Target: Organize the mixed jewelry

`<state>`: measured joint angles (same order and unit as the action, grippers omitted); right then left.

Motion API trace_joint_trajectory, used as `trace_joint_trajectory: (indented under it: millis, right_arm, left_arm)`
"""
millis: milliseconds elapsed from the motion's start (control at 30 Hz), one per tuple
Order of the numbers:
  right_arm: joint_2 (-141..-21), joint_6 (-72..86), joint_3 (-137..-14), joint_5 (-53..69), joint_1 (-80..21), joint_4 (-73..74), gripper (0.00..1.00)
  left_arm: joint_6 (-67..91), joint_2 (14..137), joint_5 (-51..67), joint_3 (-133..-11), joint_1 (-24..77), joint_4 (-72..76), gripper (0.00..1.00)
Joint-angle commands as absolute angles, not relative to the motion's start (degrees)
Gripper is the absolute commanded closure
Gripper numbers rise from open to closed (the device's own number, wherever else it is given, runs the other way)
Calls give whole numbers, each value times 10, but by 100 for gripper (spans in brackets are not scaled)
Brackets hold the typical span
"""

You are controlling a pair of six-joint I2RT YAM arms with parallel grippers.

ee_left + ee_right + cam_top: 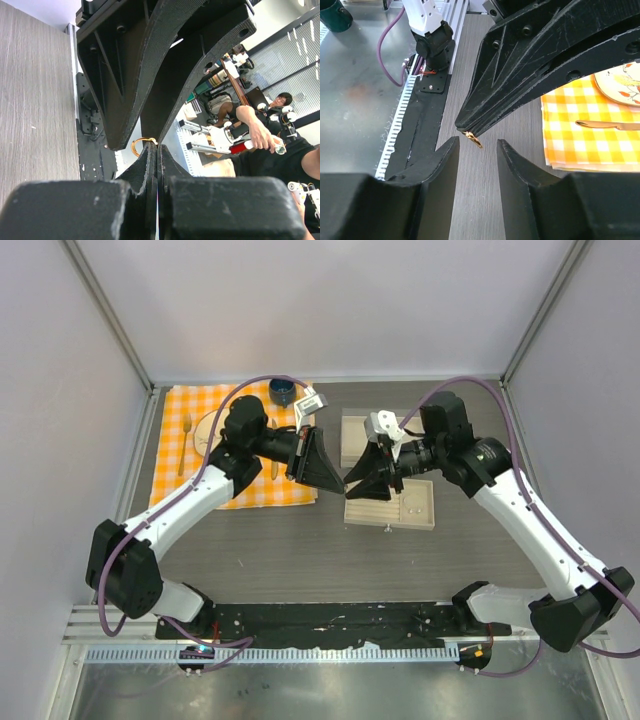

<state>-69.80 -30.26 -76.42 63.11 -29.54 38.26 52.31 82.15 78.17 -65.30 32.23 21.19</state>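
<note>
A small gold ring (142, 142) from the mixed jewelry sticks out of the tips of my left gripper (157, 147), which is shut on it. The two grippers meet tip to tip above the dark table, just left of the near beige tray (425, 517). In the right wrist view the ring (475, 139) hangs from the left gripper's tips between the fingers (451, 150) of my right gripper (477, 142). That gripper is open, one finger on each side of the ring and touching neither side of it. A few tiny bits (406, 506) lie in the near tray.
A second beige tray (352, 427) stands behind the right gripper (353, 485). An orange checked cloth (180, 405) at the left carries a plate (625, 82), a fork (186, 440), a gold knife (605, 125) and a blue cup (282, 392).
</note>
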Motion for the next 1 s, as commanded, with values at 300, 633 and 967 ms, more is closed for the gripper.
trace_joint_trajectory:
  millis: [300, 633, 967]
  right_arm:
    - [-693, -303, -780, 641, -301, 373, 82]
    - [-681, -301, -769, 636, -302, 375, 99]
    - [-664, -302, -759, 581, -301, 395, 99]
  left_arm:
    - [520, 809, 790, -656, 320, 237, 100]
    - [518, 805, 780, -651, 319, 241, 81]
    - [318, 793, 734, -706, 293, 1, 58]
